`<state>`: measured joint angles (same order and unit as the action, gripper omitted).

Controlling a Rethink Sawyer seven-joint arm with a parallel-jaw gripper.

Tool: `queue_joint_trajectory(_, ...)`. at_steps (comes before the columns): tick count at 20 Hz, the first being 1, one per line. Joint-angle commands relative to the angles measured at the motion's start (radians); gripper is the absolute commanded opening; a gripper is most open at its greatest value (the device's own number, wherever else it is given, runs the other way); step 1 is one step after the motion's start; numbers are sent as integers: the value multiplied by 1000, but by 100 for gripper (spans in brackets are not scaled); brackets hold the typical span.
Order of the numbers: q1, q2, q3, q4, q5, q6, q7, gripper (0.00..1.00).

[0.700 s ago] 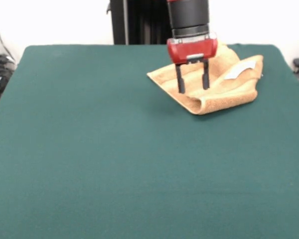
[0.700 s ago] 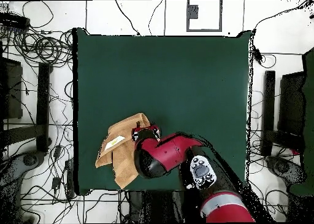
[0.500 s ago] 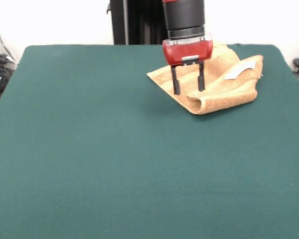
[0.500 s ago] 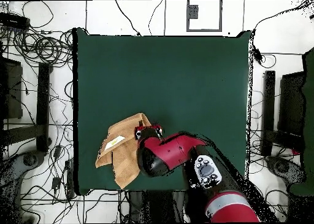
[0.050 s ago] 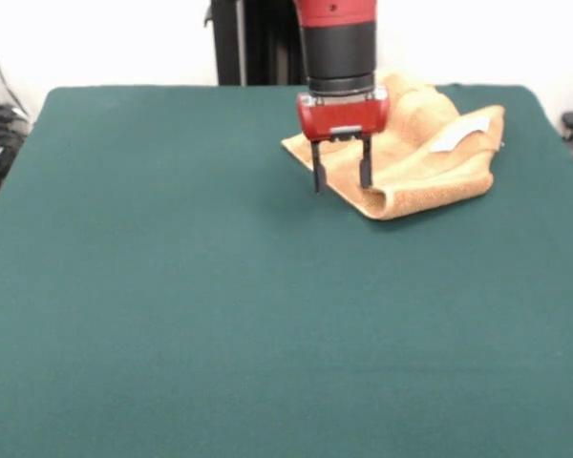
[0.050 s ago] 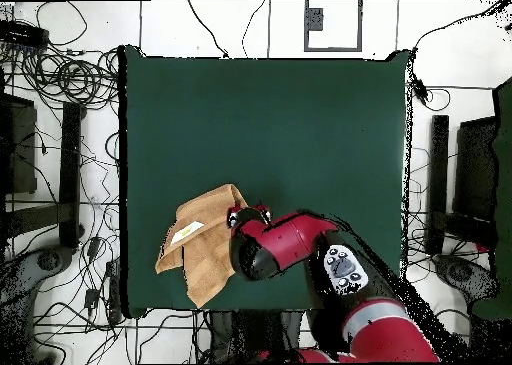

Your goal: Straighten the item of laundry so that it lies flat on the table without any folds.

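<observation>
Front view: towel (image 5: pixel 415 157) lies folded (label (image 5: pixel 456 134) up).

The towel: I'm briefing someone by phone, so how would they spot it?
Look at the dark green table, toward the corner under the red arm's pincer. The towel is the only orange-tan cloth there, folded over, with a white label.

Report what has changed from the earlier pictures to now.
In the front view the gripper has slid left across the towel toward its left edge, so that one finger now hangs over that edge. Its jaws stay open and hold nothing. The towel lies folded as before, its white label up, on the green table.
</observation>
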<state>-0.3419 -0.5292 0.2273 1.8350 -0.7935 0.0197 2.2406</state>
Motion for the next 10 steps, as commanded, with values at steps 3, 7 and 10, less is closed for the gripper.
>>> queue_joint_trajectory(3,-161,219,341,-54,1,205,-177,100)
queue_joint_trajectory(7,-141,204,312,-46,-32,180,-146,100)
queue_joint_trajectory(10,-136,194,306,-47,-39,188,-141,100)
